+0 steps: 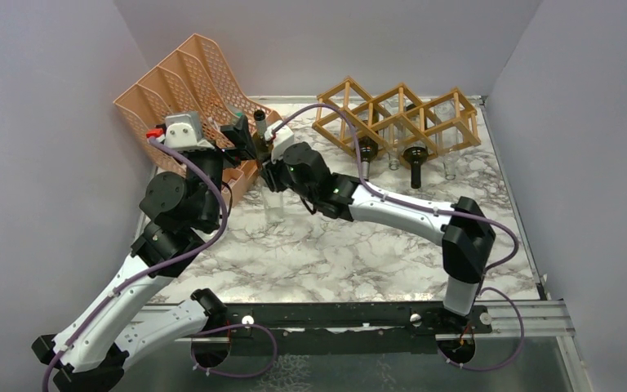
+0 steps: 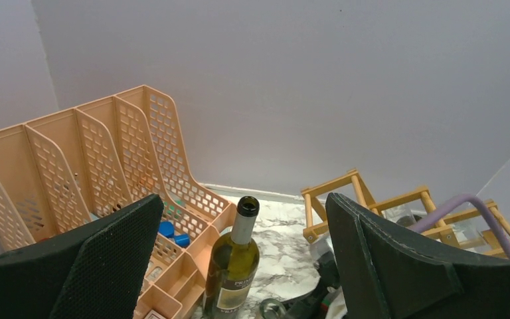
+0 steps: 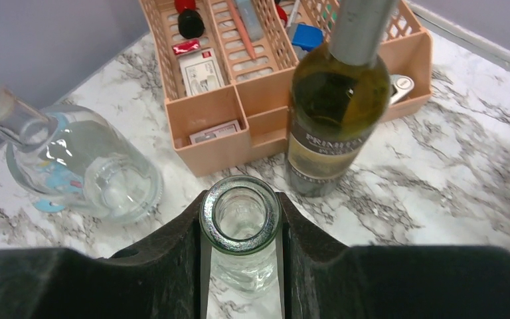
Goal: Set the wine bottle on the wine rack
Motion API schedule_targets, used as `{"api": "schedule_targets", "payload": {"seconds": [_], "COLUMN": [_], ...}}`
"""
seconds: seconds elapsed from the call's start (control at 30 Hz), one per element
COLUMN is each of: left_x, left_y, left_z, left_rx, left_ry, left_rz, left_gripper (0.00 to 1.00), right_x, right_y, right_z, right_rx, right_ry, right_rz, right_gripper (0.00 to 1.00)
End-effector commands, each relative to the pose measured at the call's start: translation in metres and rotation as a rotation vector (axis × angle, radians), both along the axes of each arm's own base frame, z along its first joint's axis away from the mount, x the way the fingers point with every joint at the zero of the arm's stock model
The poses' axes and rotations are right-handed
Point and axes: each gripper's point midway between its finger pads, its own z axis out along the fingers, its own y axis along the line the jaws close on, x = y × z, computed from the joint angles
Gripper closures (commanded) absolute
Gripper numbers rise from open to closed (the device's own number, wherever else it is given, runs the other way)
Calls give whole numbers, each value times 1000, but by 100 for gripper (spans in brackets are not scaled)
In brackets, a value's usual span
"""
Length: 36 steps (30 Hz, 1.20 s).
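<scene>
Item: clear glass wine bottle (image 3: 240, 226) — upright on marble worktop (image 3: 451, 173), just beside peach mesh organizer (image 3: 219, 116). Right hand (image 3: 241, 259) clenched on its neck; left hand (image 2: 244, 206) released. Lift straight — spare the neighbouring olive-green labelled bottle (image 3: 335, 113).

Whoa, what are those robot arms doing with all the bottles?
The right gripper is shut on the neck of a clear glass bottle. The left gripper is open and points at a green wine bottle standing beside the peach organizer. The wine rack sits at the back of the table, with dark bottles already in it. Neither of the two near bottles is on it yet.
</scene>
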Motion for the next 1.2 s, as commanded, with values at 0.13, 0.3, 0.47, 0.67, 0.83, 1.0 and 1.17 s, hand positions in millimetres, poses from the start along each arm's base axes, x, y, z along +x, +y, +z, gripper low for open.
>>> {"api": "schedule_targets", "payload": {"seconds": [0.13, 0.3, 0.47, 0.67, 0.83, 1.0, 1.17], "left_x": [2, 4, 0, -16, -59, -68, -68], "left_y": [-23, -58, -124, -184, -221, -236, -249], "left_z": [1, -7, -33, -79, -120, -153, -180], "left_rx": [14, 85, 288, 421, 523, 555, 571], "left_ry": [-33, -71, -142, -180, -240, -207, -162], "left_rz": [-106, -252, -540, -848, -1190, -1323, -1411], "left_gripper": [1, 1, 1, 1, 1, 1, 1], "right_x": [-18, -34, -50, -71, -86, -95, -105], "right_y": [-67, -122, -188, -246, -276, -290, -285], "right_z": [71, 85, 99, 125, 146, 157, 168], "right_rx": [135, 119, 104, 153, 198, 216, 237], "right_ry": [-68, -88, -111, -132, -155, -171, -195], "right_rz": [-131, -215, -334, -415, -433, -420, -330], "right_gripper": [98, 98, 99, 99, 99, 99, 99]}}
